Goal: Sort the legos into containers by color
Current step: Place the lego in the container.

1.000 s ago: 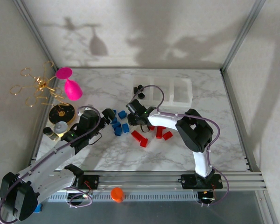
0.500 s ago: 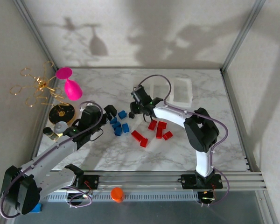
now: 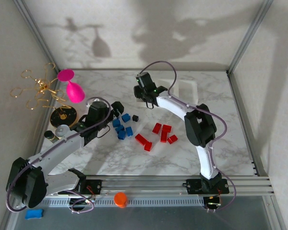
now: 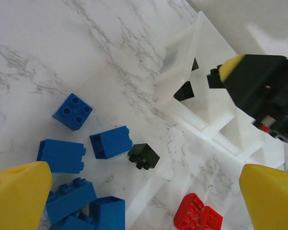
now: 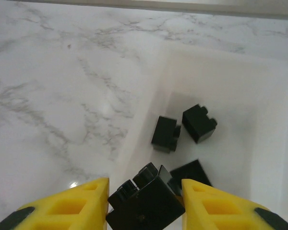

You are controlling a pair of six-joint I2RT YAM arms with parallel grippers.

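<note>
**A:** What is seen from above?

**B:** Within the last second the right gripper (image 3: 143, 91) has been carried from the bricks on the marble (image 3: 110, 158) to the left end of the tray (image 3: 188, 93). The blue bricks (image 3: 122, 129), the red bricks (image 3: 162, 134) and one loose black brick (image 3: 135, 118) are left on the marble. The left gripper (image 3: 116, 109) has been kept beside the blue bricks.

**A:** And from the left wrist?

**B:** The yellow fingers (image 4: 19, 191) are spread wide, and nothing is held between them. The loose black brick lies just ahead of them, with blue bricks close beside it. The tray is seen beyond, with the other gripper at it.

**A:** And from the right wrist?

**B:** A black brick (image 5: 146, 199) is clamped between the fingers (image 5: 72, 206) and held above the compartment's near edge. Three black bricks (image 5: 165, 134) already lie inside.

**A:** What is meant for the task?

**B:** A release into that compartment is judged to be due. Black would then be nearly sorted, with one brick outstanding. Blue and red are not yet begun.
</note>
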